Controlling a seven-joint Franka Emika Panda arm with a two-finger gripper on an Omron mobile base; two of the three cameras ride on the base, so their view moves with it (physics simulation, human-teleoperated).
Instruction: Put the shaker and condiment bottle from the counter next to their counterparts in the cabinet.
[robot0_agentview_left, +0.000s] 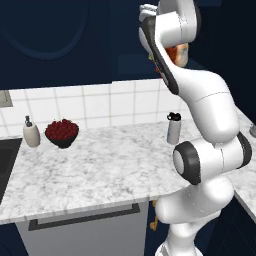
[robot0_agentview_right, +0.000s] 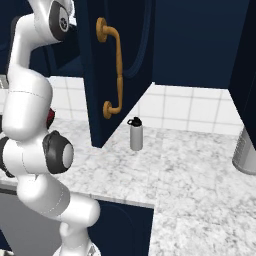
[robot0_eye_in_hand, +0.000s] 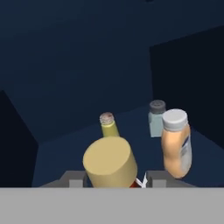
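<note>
The cabinet's dark shelf board (robot0_eye_in_hand: 78, 140) lies ahead of the end effector (robot0_eye_in_hand: 114, 178). On it, straight beyond the end effector, stands a small yellow shaker (robot0_eye_in_hand: 108, 125) with a silvery cap. Off to one side stands a pale orange bottle (robot0_eye_in_hand: 176, 143) with a grey cap, and just behind that a small grey shaker (robot0_eye_in_hand: 155, 118). Well below the end effector, the marbled counter (robot0_agentview_left: 100, 170) carries a soap dispenser (robot0_agentview_left: 31, 132), a dark bowl of red fruit (robot0_agentview_left: 62, 133) and a grey flask with a black top (robot0_agentview_left: 174, 128).

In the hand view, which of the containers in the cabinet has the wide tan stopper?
The condiment bottle, nearest the camera between the tool's fingers. The yellow shaker, small grey shaker and pale orange bottle all have grey caps.
</note>
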